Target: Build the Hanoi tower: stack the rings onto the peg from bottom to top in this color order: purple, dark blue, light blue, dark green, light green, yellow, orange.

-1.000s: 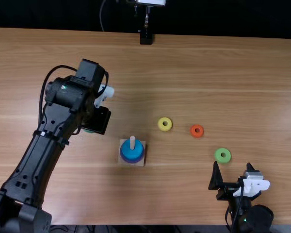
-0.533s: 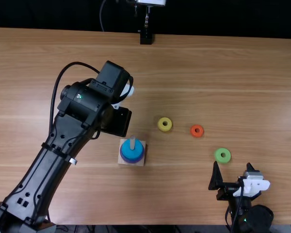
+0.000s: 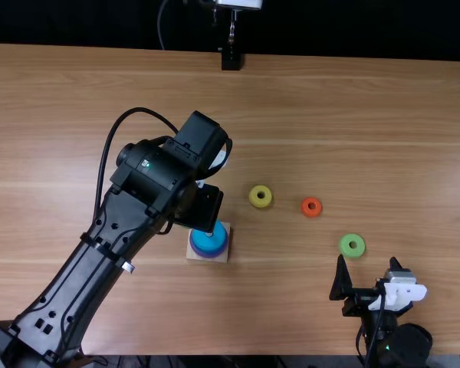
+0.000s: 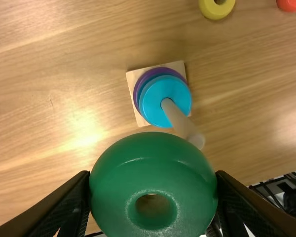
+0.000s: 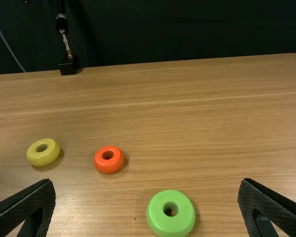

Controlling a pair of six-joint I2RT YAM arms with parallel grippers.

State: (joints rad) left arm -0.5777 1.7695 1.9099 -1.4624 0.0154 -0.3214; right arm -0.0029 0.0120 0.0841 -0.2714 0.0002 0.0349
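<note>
Wooden table (image 3: 368, 130) under loose rings (image 3: 254, 201), black backdrop (image 3: 353, 31) beyond.

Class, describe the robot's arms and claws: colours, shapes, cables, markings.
The left arm is black and blocky, with small dark squares, a looping black cable, a green light and a white part. The right arm is also black, with a white part; its claw has tapering black fingers with textured pads.

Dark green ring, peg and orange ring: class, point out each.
Dark green ring (image 4: 153, 170): left wrist view, face beside its hole.
Peg (image 4: 181, 121): left wrist view, middle of its shaft.
Orange ring (image 5: 109, 167): right wrist view, side below its hole.
</note>
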